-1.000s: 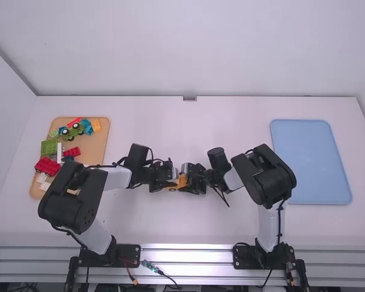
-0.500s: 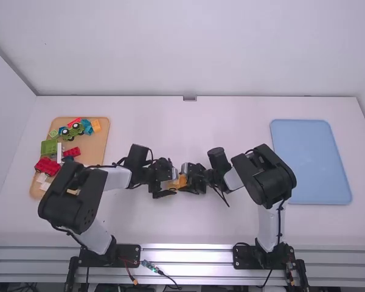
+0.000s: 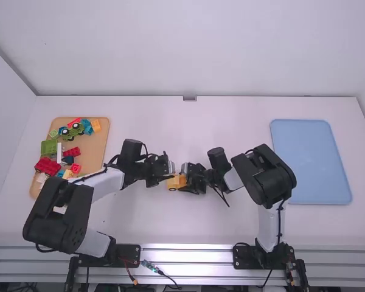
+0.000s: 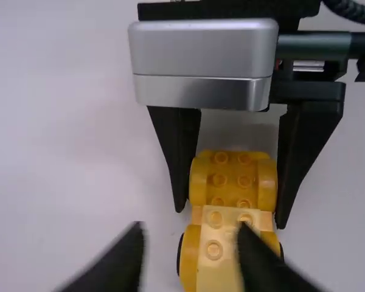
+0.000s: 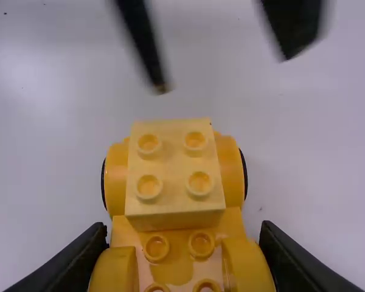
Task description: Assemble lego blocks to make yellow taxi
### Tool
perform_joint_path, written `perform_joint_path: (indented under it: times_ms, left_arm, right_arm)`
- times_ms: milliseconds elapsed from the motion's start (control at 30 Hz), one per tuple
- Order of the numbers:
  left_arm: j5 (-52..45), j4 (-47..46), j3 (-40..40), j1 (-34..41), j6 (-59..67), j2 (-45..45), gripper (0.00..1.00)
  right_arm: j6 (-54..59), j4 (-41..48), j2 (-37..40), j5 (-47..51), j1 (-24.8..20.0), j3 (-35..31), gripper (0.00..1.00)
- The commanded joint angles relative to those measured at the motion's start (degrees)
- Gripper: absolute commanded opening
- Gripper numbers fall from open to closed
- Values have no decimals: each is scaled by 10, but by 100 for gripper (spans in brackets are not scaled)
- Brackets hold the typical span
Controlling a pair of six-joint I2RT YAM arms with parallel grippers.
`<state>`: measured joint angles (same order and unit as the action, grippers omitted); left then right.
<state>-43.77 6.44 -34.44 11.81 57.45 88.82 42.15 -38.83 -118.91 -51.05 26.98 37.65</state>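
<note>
My right gripper (image 3: pixel 187 183) is shut on an orange-yellow wheeled car base (image 3: pixel 174 185) near the table's middle. In the right wrist view the right gripper (image 5: pixel 182 231) has the base (image 5: pixel 176 255) between its fingertips. A pale yellow two-by-two brick (image 5: pixel 175 176) sits on the base's far end, studs up, between the wheels. My left gripper (image 3: pixel 170 170) is open at the car's left end. In the left wrist view the left gripper (image 4: pixel 191 234) has its blurred fingers apart, with the pale brick (image 4: pixel 218 255) farther off, not gripped.
A tan tray (image 3: pixel 97 146) at the left holds several red, green, blue and yellow bricks and a green wheeled vehicle. The left forearm passes close to its near right corner. A blue tray (image 3: pixel 310 161) lies at the right, beyond the right arm.
My left gripper has drawn back from the car and shifted toward the table's far side, uncovering the car's left end. Its forearm has swung too, baring more of the tan tray. The right arm has stayed still.
</note>
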Motion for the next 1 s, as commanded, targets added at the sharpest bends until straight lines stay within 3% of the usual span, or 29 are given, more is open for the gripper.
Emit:
perform_joint_path:
  times_ms: [0, 967]
  left_arm:
    - [-23, -2, 9, 2, -2, 7, 2]
    - [-48, 5, -16, 2, 13, 97, 2]
  right_arm:
    - [-3, 7, -6, 14, -1, 2, 44]
    - [-3, 7, -6, 14, -1, 2, 44]
